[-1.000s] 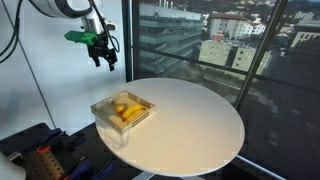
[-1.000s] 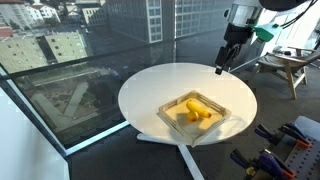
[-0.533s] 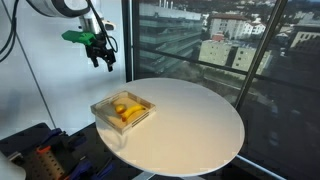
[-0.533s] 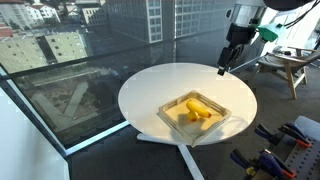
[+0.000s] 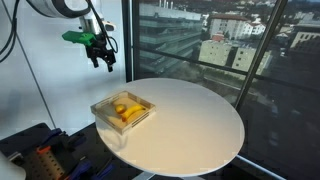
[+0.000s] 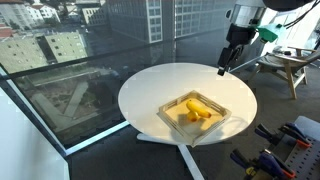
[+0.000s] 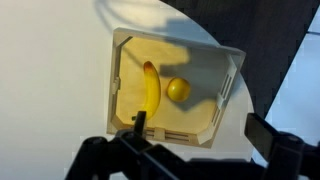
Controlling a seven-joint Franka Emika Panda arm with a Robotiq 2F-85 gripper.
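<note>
The gripper (image 7: 197, 122) stands wide open and holds nothing; its fingers (image 7: 139, 122) touch no object. In the wrist view the tray (image 7: 116, 80) lies beneath the fingers, well apart. It holds a banana (image 7: 150, 90) nearer one finger, with a round yellow fruit (image 7: 178, 89) just beside it. In both exterior views the gripper (image 5: 103, 60) (image 6: 224, 66) hangs pointing down, high above the round white table (image 5: 190, 120).
</note>
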